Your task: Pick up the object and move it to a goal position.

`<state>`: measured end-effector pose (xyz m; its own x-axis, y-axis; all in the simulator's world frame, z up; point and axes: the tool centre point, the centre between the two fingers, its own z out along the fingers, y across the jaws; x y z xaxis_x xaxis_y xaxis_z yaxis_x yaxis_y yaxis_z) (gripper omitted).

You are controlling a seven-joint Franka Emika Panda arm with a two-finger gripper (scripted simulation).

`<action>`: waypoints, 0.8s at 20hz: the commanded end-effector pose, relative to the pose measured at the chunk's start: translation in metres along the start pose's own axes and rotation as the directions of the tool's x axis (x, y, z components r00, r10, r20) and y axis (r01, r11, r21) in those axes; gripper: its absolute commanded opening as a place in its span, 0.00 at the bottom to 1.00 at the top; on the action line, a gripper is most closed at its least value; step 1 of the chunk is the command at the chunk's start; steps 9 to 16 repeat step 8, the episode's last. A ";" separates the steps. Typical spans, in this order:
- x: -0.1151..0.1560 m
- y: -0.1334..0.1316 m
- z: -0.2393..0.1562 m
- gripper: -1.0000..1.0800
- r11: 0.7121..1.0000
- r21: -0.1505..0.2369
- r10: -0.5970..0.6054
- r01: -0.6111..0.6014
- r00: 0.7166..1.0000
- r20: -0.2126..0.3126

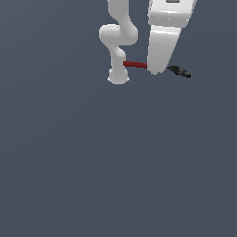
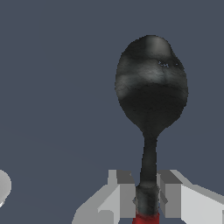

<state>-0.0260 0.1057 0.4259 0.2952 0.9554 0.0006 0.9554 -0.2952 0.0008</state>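
1. The counter [image 1: 115, 162] is a plain dark grey-blue surface that fills nearly the whole exterior view.
2. The white arm [image 1: 118, 41] comes down from the top edge, left of centre, in rounded segments ending at a knob-like base in the upper middle of the frame.
3. The hand [image 1: 156, 69] hangs from the top edge, just right of the arm, as a long white block tapering downward. In the wrist view its two grey fingers [image 2: 127, 192] sit at the bottom centre, pressed in on either side of the spoon's stem, pinching it.
4. The spoon [image 1: 178, 71] lies roughly level in the upper middle of the exterior view, red handle toward the arm and black bowl sticking out to the right of the hand. In the wrist view the black bowl [image 2: 151, 87] fills the upper right, with red showing at the bottom edge.
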 end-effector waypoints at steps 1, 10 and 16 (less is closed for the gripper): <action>0.002 -0.001 -0.011 0.00 1.000 0.001 0.001 -0.001 1.000 0.000; 0.004 -0.002 -0.022 0.00 1.000 0.001 0.002 -0.002 1.000 0.000; 0.004 -0.002 -0.022 0.00 1.000 0.001 0.002 -0.002 1.000 0.000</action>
